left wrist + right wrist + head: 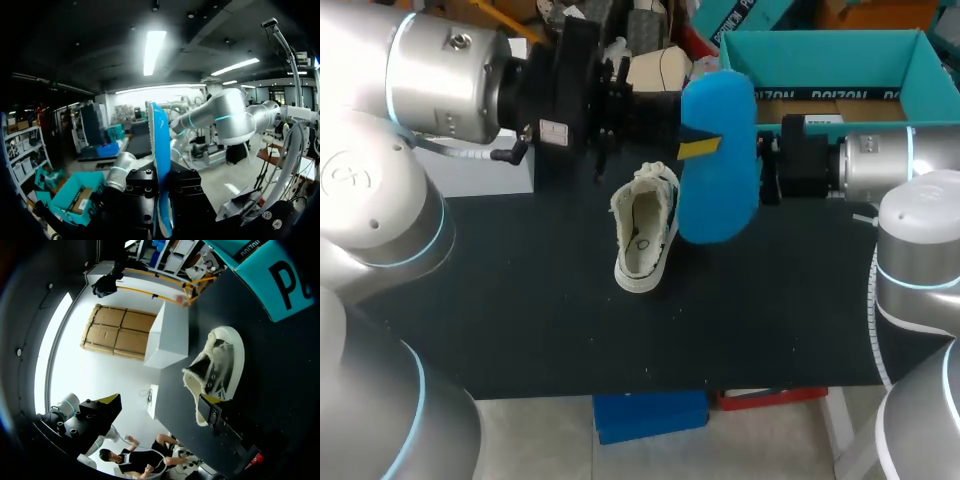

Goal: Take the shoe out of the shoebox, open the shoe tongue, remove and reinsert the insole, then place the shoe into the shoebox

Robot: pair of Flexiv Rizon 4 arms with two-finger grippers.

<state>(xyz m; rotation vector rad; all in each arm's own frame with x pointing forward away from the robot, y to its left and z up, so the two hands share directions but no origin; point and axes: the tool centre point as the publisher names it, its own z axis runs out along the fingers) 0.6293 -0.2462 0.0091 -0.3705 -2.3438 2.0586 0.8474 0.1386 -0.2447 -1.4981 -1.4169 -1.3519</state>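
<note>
A white shoe stands on the black table, its mouth open to the head view. Above and right of it hangs a blue insole, with my left gripper shut on its long side. In the left wrist view the insole stands edge-on between that gripper's black fingers. My right gripper sits just right of the insole, partly hidden behind it. Its wrist view shows it open wide and empty, with the shoe ahead of it. The teal shoebox stands open at the back right.
A white box stands at the back left of the table, behind my left arm, and shows beyond the shoe in the right wrist view. The shoebox's wall lies close beside the shoe there.
</note>
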